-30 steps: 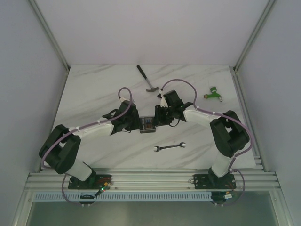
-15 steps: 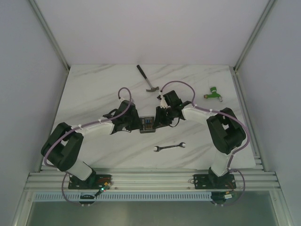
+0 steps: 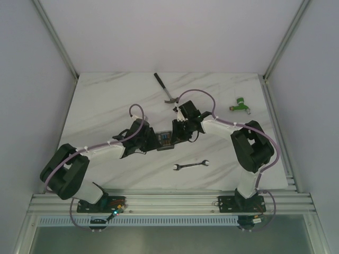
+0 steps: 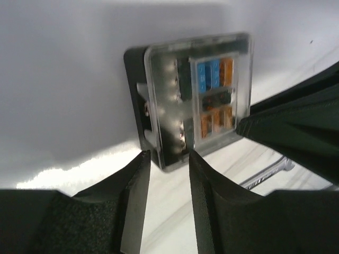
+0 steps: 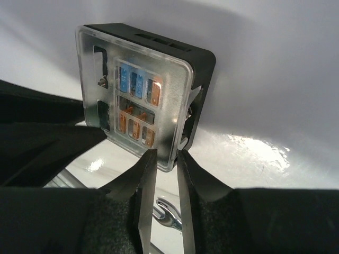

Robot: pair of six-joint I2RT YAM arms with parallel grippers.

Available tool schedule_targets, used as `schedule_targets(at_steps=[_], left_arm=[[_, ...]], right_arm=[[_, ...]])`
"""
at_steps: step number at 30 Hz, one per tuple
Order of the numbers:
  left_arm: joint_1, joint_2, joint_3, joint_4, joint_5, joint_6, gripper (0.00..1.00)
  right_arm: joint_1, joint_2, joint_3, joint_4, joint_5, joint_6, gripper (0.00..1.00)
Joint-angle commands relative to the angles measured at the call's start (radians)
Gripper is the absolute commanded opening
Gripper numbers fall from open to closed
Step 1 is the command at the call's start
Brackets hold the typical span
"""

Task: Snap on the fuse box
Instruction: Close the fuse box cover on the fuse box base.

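The fuse box (image 3: 166,139) is a small black box with a clear cover over blue and orange fuses, mid-table between both arms. In the left wrist view the fuse box (image 4: 190,98) faces the camera. Its lower corner sits between the tips of my left gripper (image 4: 168,157), one finger on the black back, the other on the cover. My right gripper (image 5: 165,154) pinches the opposite lower corner of the fuse box (image 5: 140,90), cover and base together. In the top view my left gripper (image 3: 154,141) and right gripper (image 3: 175,133) flank the box.
A wrench (image 3: 191,165) lies nearer the bases, also showing as the wrench (image 5: 170,214) under the right fingers. A hammer (image 3: 166,89) lies at the back centre and a small green tool (image 3: 240,105) at the back right.
Both arms have shifted slightly left. The right jaws have narrowed onto the box corner. The left elbow has dropped lower.
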Motion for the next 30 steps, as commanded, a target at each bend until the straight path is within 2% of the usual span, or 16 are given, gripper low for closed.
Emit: schedule_targets(at_steps=[1,8,11,20,30], left_arm=[[-0.008,-0.06,-0.014,-0.163,-0.008,0.02,0.46],[0.077,-0.126,0.088,-0.187,-0.045,0.075,0.6],[0.103,-0.096,0.135,-0.188,-0.055,0.107,0.61],[0.13,0.079,0.24,-0.184,0.012,0.163,0.54],[0.13,0.163,0.234,-0.168,0.05,0.172,0.46]], right_arm=[[0.058,0.035,-0.036,-0.05,0.136,-0.072,0.3],[0.009,-0.051,0.055,-0.007,0.054,-0.086,0.4],[-0.017,-0.041,0.084,0.024,0.011,-0.086,0.42],[-0.044,0.047,0.155,0.054,-0.033,-0.083,0.42],[-0.045,0.139,0.168,0.053,-0.086,-0.089,0.35]])
